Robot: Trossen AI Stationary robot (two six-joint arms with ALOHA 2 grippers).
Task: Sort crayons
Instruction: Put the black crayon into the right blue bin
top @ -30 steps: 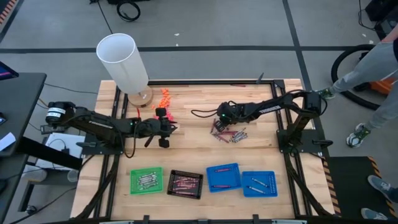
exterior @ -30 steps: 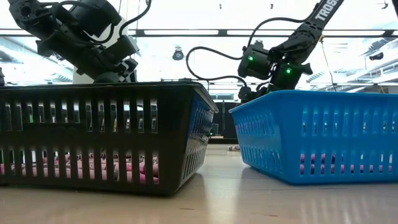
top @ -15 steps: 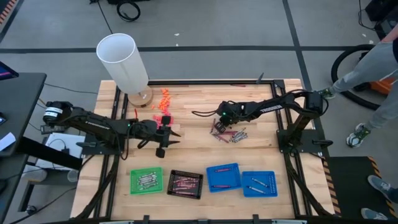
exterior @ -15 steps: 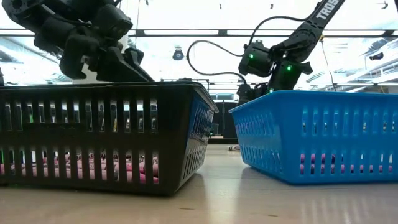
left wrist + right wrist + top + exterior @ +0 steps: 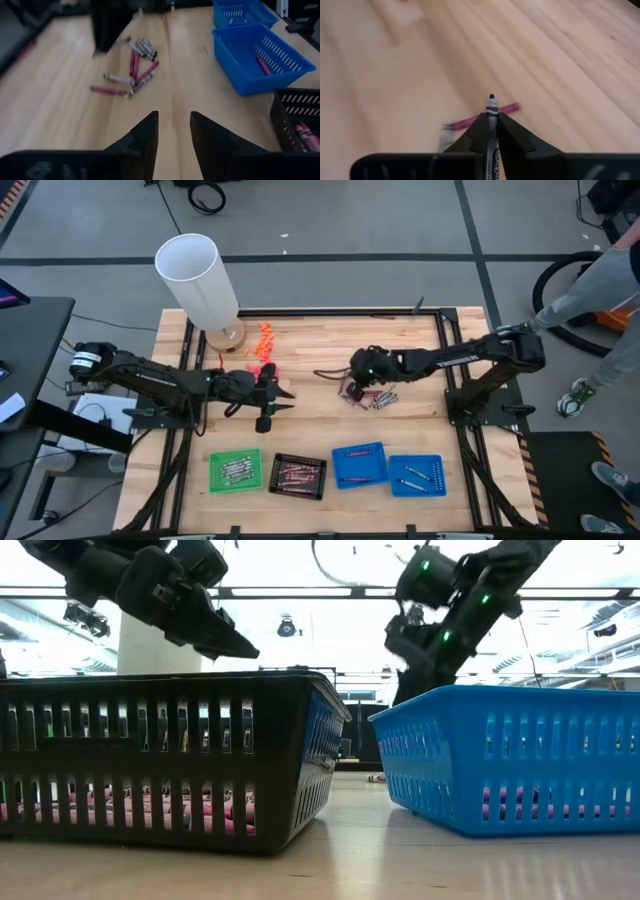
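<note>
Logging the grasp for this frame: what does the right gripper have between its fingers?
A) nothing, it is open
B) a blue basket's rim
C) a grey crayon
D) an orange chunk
C: in the right wrist view the right gripper is shut on a thin grey crayon whose dark tip pokes out past the fingers, above the wooden table.

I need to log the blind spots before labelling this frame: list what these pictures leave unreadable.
- Low view: the black basket and blue basket block the crayon pile.
- High view: crayons in the green tray are too small to count.
- Right wrist view: the right gripper covers most of the silver crayon; the table beyond is blurred.
</note>
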